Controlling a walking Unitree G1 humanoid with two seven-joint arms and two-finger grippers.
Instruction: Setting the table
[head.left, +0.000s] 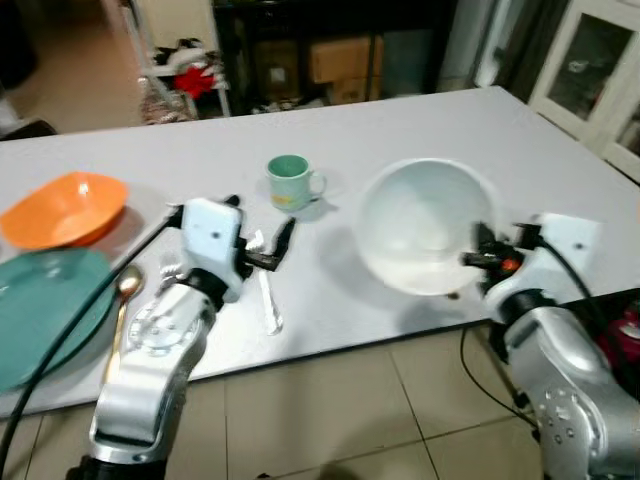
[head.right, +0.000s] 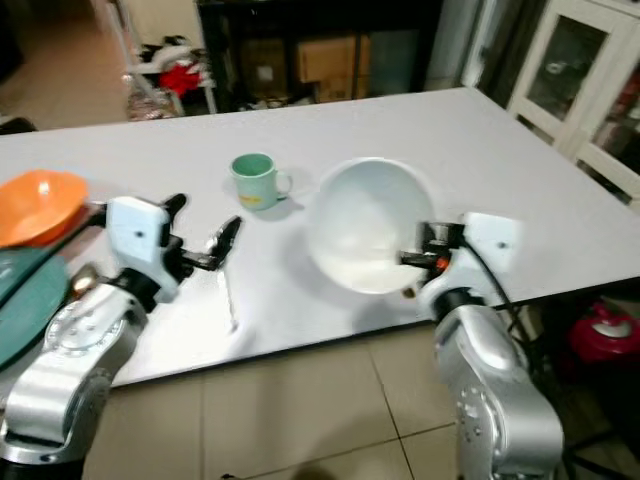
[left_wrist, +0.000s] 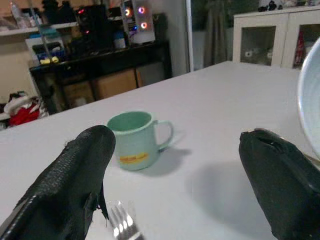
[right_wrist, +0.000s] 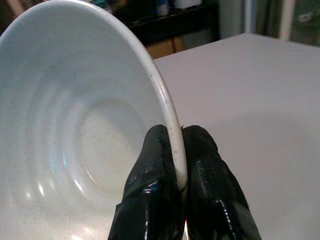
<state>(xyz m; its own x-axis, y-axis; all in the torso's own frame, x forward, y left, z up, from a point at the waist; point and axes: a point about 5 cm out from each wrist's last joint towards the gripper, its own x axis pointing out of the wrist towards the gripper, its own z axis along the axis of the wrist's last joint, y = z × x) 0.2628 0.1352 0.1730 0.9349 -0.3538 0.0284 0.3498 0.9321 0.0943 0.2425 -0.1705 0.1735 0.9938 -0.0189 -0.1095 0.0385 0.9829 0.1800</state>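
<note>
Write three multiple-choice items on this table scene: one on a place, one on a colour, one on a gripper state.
1. Where does the fork lie?
A. in the orange bowl
B. on the table below the left gripper
C. inside the mug

2. What colour is the mug?
A. green
B. red
C. black

3. How is the right gripper?
A. open above the mug
B. shut on the white bowl's rim
C. shut on a spoon

Answers:
1 B, the fork rests on the table under the left gripper.
2 A, its body is pale green.
3 B, both fingers pinch the white bowl at its rim.
</note>
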